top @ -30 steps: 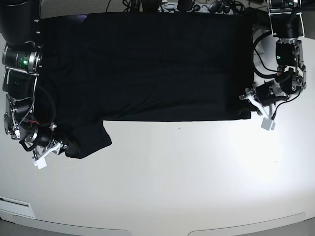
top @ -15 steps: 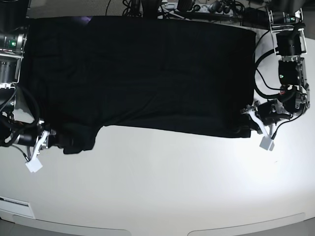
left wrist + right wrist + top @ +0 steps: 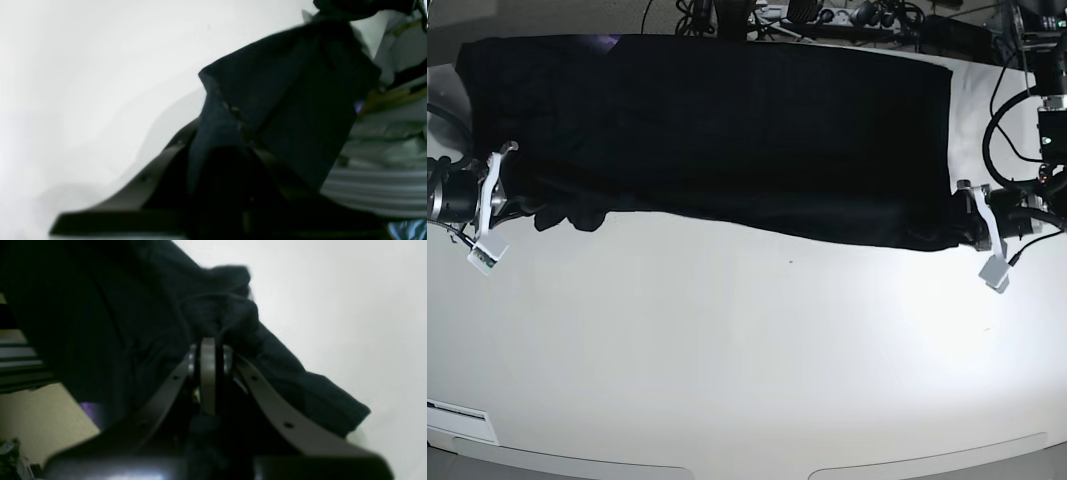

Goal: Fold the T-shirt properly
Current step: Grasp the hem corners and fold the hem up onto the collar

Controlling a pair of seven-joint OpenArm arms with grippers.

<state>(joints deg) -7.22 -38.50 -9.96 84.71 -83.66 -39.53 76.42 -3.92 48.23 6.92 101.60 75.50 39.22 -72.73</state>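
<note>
Two hands pinch the large black cloth T-shirt [image 3: 717, 140], spread across the far side of the white worktop [image 3: 757, 370]: left hand [image 3: 975, 222] and right hand [image 3: 507, 190] both clamped on its near edge. Keep equal tension, moving level together.

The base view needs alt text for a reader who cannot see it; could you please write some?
A black T-shirt lies stretched wide across the far half of a white table, seen from above. The right claw grips its near edge at the picture's left and the left claw grips its near corner at the picture's right.
</note>
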